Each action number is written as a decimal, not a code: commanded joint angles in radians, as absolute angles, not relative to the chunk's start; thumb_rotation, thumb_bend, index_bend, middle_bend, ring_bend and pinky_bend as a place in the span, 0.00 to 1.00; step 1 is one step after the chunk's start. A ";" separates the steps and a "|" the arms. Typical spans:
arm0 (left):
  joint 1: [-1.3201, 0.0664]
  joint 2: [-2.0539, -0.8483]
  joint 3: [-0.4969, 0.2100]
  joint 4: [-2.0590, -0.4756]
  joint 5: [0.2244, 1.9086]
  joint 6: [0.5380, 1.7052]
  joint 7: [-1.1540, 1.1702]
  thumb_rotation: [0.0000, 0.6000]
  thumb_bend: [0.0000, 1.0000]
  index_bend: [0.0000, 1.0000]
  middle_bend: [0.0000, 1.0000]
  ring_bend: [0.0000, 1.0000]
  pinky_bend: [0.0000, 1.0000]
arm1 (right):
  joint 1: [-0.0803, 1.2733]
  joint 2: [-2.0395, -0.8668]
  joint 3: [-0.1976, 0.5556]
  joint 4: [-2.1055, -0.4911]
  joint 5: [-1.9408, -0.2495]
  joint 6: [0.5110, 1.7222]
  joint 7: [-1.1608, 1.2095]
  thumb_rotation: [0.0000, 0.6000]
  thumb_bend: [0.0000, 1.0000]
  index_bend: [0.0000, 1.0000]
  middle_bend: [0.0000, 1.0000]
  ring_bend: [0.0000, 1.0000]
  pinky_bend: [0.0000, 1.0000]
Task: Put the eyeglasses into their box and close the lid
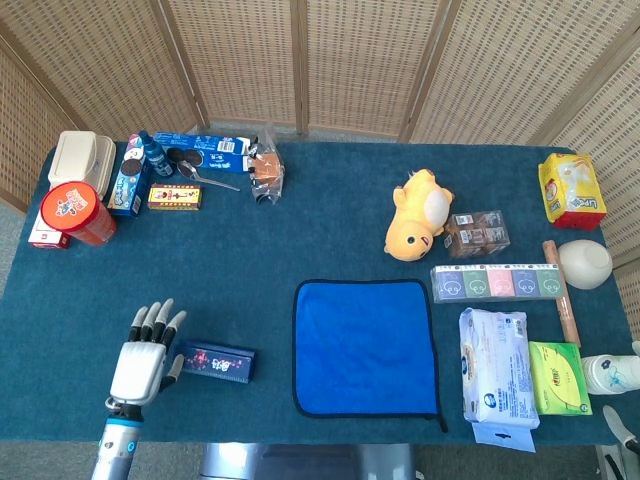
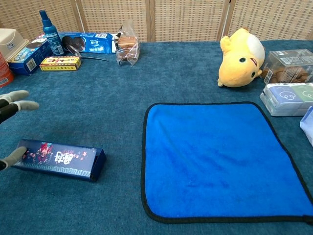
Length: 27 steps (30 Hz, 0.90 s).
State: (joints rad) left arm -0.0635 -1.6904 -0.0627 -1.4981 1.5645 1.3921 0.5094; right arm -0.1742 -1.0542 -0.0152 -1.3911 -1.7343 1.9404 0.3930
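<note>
The dark blue eyeglasses box (image 1: 213, 362) lies near the table's front left with its printed lid not quite shut, and it also shows in the chest view (image 2: 58, 157). The eyeglasses are hidden inside it. My left hand (image 1: 140, 365) is just left of the box with its fingers spread and nothing in it. In the chest view one fingertip (image 2: 13, 155) touches the box's left end, and the other fingers (image 2: 19, 105) hover above the table. Only a sliver of my right hand (image 1: 615, 428) shows at the bottom right corner; its fingers cannot be read.
A blue cloth (image 1: 365, 345) lies right of the box. A yellow plush (image 1: 420, 212) and tissue packs (image 1: 497, 378) sit on the right. Snack boxes, a spray bottle and a red tub (image 1: 72, 212) crowd the back left corner.
</note>
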 commanded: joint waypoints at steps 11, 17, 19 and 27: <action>-0.125 -1.700 -0.110 -1.530 1.418 1.317 0.615 1.00 0.37 0.13 0.00 0.00 0.03 | -0.177 -1.050 -0.014 -1.402 -1.741 1.943 0.384 1.00 0.28 0.10 0.18 0.07 0.12; -0.139 -1.688 -0.117 -1.557 1.429 1.346 0.577 1.00 0.37 0.12 0.00 0.00 0.03 | -0.181 -1.046 -0.013 -1.409 -1.741 1.947 0.380 1.00 0.28 0.10 0.18 0.07 0.13; -0.139 -1.673 -0.114 -1.579 1.449 1.367 0.549 1.00 0.37 0.12 0.01 0.00 0.04 | -0.181 -1.046 -0.013 -1.411 -1.743 1.946 0.377 1.00 0.28 0.10 0.18 0.07 0.13; -0.138 -1.488 -0.034 -1.813 1.454 1.316 0.476 0.88 0.37 0.19 0.02 0.00 0.04 | -0.173 -1.042 -0.010 -1.436 -1.750 1.934 0.349 1.00 0.28 0.10 0.18 0.07 0.13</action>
